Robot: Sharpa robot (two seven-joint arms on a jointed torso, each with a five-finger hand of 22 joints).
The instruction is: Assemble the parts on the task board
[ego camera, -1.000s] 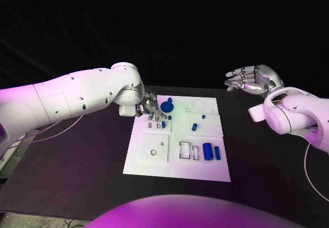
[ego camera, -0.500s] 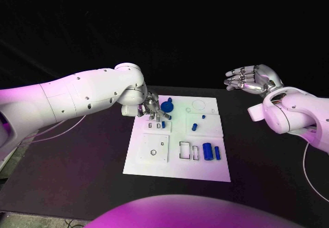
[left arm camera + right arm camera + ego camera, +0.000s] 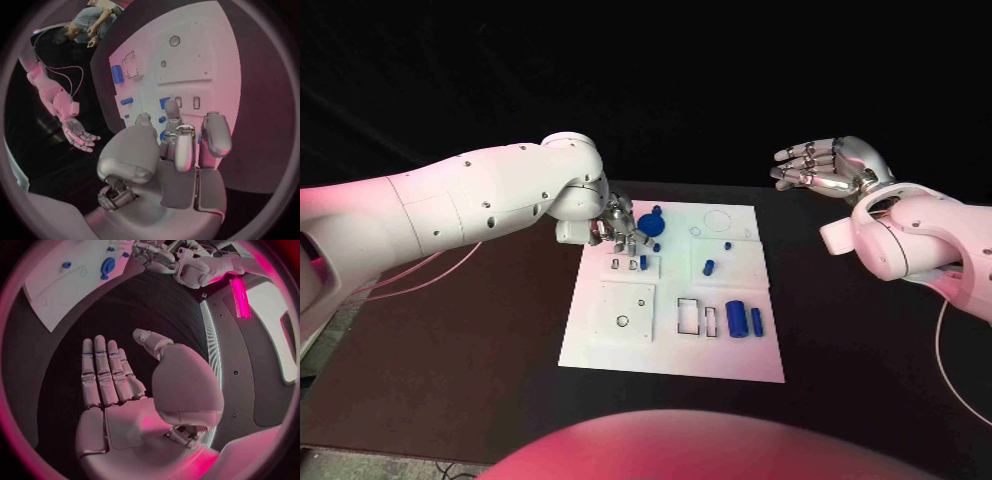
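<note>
White task board [image 3: 668, 340] lying flat mid-counter, blue parts [image 3: 744, 322] scattered over it, a round blue part [image 3: 653, 224] at the far edge. Left robot hand [image 3: 619, 228] low over that far-left corner, fingers curled down; cannot tell whether gripping anything. Right robot hand [image 3: 826, 168] raised well clear, fingers apart, holding nothing. Black counter [image 3: 459, 340] beneath, dark room beyond

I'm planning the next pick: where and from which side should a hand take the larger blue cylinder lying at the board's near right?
Probably across the middle of the larger blue cylinder, coming straight down from above. It lies flat on the task board, long axis pointing away from the robot, so fingers should close on its left and right flanks. A thinner blue piece lies close on its right, leaving little finger room there.
</note>
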